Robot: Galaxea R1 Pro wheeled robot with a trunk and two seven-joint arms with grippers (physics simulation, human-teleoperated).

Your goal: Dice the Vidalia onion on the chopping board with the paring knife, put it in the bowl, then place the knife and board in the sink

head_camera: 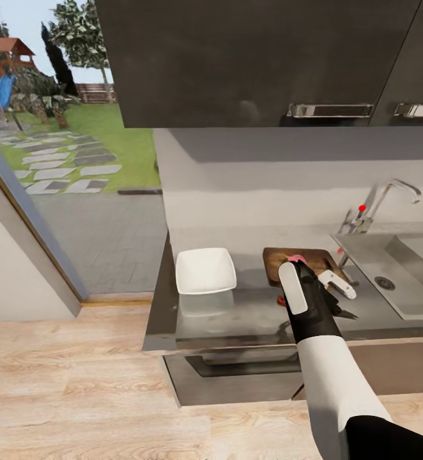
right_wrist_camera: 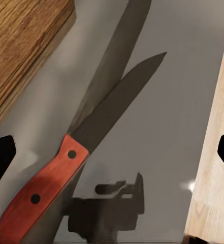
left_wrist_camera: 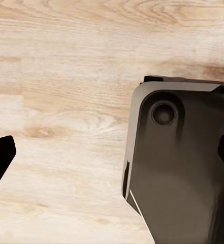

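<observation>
From my head I look down on the grey counter (head_camera: pixel 250 313). The white bowl (head_camera: pixel 205 270) stands on it at the left, and the chopping board (head_camera: pixel 282 259) lies to its right, a little apart. The pink Vidalia onion (head_camera: pixel 295 258) sits on the board, just beyond my right fingers (head_camera: pixel 320 281), which hang over the near edge of the board. At the right end is the sink (head_camera: pixel 416 268) with its chrome tap (head_camera: pixel 381 201). A dark point of the paring knife (head_camera: pixel 347 314) shows on the counter beside my right wrist.

My left wrist camera sees my left fingers (left_wrist_camera: pixel 1 157) spread wide, holding nothing, above the wooden floor (left_wrist_camera: pixel 61 101) and my own dark base (left_wrist_camera: pixel 183 168).

My right wrist camera sees my right fingers (right_wrist_camera: pixel 1 160) also spread wide and empty. Between them the knife lies flat on the counter, orange-red handle (right_wrist_camera: pixel 43 190) near me, blade pointing away, beside the board's edge.
</observation>
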